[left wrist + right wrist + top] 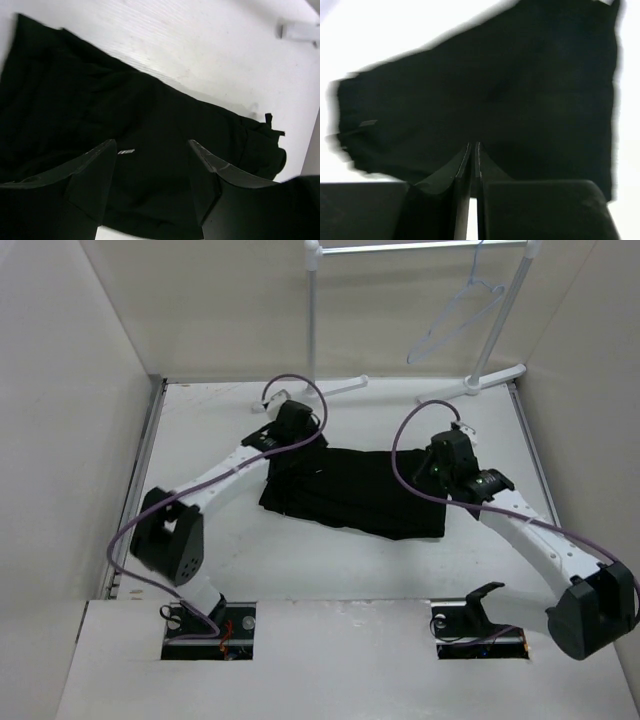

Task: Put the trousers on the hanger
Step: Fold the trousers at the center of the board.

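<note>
Top external view: left of centre we see the left gripper [290, 425] over the upper left corner of the black trousers [350, 490], its fingers apart above the cloth. The trousers lie flat mid-frame on the table [380, 570]. At their right edge, the right gripper [440, 458] has its fingers pressed together. In the upper right, the hanger [455, 320] hangs from the rack [420, 248], well apart from both grippers.

Top camera looks steeply down from behind; both wrist cameras closely face the same trousers [350, 490].

rack: white rack [312, 320] | position: far edge | surface: white table [350, 570]
</note>
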Controlling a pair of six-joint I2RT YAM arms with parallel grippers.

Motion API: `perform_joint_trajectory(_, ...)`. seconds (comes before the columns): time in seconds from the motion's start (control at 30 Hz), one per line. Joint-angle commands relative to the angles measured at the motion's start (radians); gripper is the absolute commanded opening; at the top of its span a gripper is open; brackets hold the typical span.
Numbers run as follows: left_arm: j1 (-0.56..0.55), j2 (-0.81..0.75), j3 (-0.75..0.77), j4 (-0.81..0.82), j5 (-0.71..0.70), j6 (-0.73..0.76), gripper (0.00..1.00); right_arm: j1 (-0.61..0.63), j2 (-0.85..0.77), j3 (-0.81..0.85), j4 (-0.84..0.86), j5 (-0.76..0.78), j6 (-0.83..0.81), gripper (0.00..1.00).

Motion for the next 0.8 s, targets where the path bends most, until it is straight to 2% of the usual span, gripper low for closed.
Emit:
perform_joint_trajectory(0.0, -0.006, 0.108, 0.070, 0.069, 0.016, 0.022, 0.55, -0.108, -0.005, -0.091, 0.121, -0.176, -0.062, 0.14)
perform_joint_trajectory(0.1, 0.037, 0.173, 0.032, 0.083, -0.004, 0.014, 0.54, -0.176, 0.012, -0.180, 0.166, -0.224, -0.042, 0.14)
perform_joint_trajectory(0.2, 0.083, 0.176, -0.078, 0.118, -0.030, 0.019, 0.53, -0.217, 0.015, -0.282, 0.239, -0.227, -0.007, 0.14)
perform_joint_trajectory(0.37, 0.190, 0.074, -0.302, 0.158, -0.085, 0.014, 0.53, -0.227, 0.096, -0.349, 0.335, -0.284, 0.033, 0.14)
perform_joint_trajectory(0.53, 0.307, -0.061, -0.417, 0.161, -0.079, 0.019, 0.54, -0.184, 0.201, -0.318, 0.385, -0.324, 0.062, 0.14)
perform_joint_trajectory(0.67, 0.328, -0.178, -0.390, 0.144, -0.013, 0.046, 0.59, -0.159, 0.170, -0.280, 0.341, -0.299, 0.062, 0.14)
perform_joint_trajectory(0.77, 0.293, -0.227, -0.306, 0.092, 0.001, 0.071, 0.61, -0.152, 0.081, -0.248, 0.281, -0.276, 0.047, 0.16)
